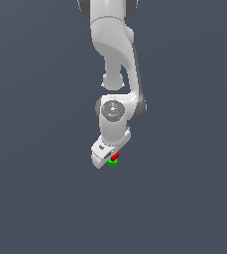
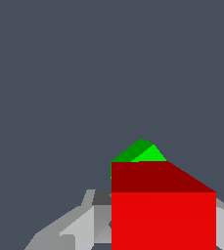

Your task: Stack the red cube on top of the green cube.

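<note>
From the exterior view I see the hand (image 1: 110,155) low over the dark counter (image 1: 40,198), with the red cube (image 1: 115,156) right at its fingers and directly above the green cube (image 1: 112,162), apparently touching it. In the wrist view the red cube (image 2: 163,219) fills the near field between grey fingers (image 2: 79,227), with green (image 2: 144,151) peeking past it. I read the hand as clamped on red.

Two cameras — one far and high, one close on the wrist

The exterior view looks down from well above the red cube (image 1: 115,156), which shows tiny under the arm. The wrist view sits just beside that cube (image 2: 163,210), large at the bottom of its frame. Both share it and the green cube (image 1: 112,162) (image 2: 143,152) — touching.
</note>
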Tool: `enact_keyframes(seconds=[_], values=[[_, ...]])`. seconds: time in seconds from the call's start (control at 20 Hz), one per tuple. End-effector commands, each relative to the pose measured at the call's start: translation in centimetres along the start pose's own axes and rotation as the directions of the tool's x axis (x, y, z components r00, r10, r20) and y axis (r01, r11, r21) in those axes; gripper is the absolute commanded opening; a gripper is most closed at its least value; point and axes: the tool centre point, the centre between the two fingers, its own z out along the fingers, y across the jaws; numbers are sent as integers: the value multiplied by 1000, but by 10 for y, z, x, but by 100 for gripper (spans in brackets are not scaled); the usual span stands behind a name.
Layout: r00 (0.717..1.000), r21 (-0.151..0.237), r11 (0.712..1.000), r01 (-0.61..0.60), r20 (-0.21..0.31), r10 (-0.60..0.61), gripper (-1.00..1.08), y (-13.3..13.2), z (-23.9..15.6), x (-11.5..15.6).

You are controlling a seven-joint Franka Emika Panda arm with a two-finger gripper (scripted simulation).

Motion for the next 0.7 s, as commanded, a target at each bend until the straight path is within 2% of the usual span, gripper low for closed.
enact_keyframes(seconds=[0.0, 0.2, 0.25, 0.65], values=[[1000, -1, 1000, 0, -1, 0, -100, 4, 1, 2], [1000, -1, 1000, 0, -1, 0, -100, 7, 2, 3], [1000, -1, 1000, 0, -1, 0, 100, 7, 2, 3], [1000, -1, 1000, 0, -1, 0, 100, 7, 2, 3]])
